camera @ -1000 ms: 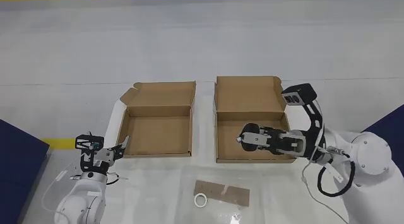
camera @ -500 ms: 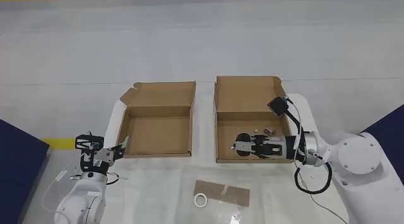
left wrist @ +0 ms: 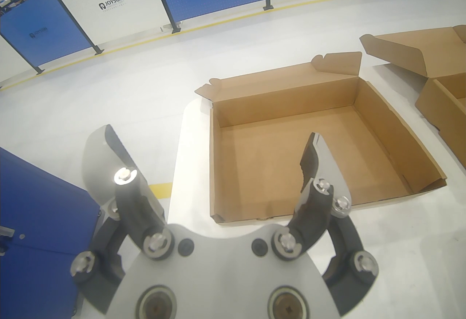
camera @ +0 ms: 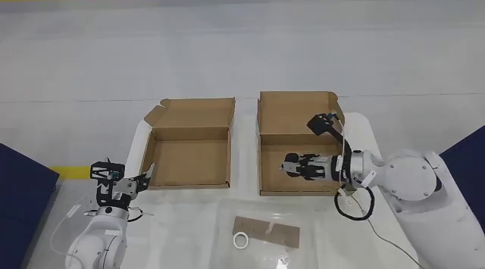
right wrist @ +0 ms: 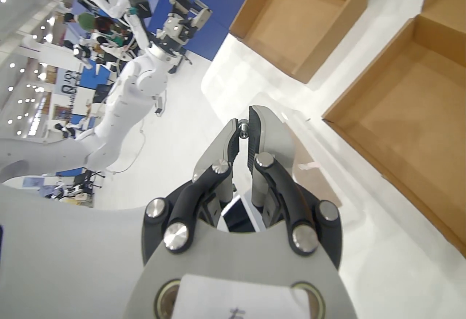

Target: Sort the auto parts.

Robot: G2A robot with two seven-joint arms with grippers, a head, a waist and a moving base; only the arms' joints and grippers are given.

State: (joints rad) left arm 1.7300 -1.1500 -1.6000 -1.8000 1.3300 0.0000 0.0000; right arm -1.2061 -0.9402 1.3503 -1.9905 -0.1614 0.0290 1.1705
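Note:
Two open cardboard boxes sit side by side, the left box (camera: 189,161) (left wrist: 287,98) and the right box (camera: 299,129) (right wrist: 407,109). My right gripper (camera: 287,167) (right wrist: 243,124) hovers over the front part of the right box, shut on a small silver metal part (right wrist: 243,126) pinched at its tips. My left gripper (camera: 145,176) (left wrist: 211,138) stays open and holds nothing, just off the left box's front left corner. In the left wrist view the left box's floor is bare.
A clear plastic tray (camera: 261,250) lies at the table's front with a brown cardboard piece (camera: 267,229) and a white ring (camera: 241,240) on it. Both box lids (camera: 195,112) stand open at the back. Blue barriers flank the table.
The right arm has folded inward, its wrist swinging left over the right box. Its gripper stays over the box's front. The left arm has not moved.

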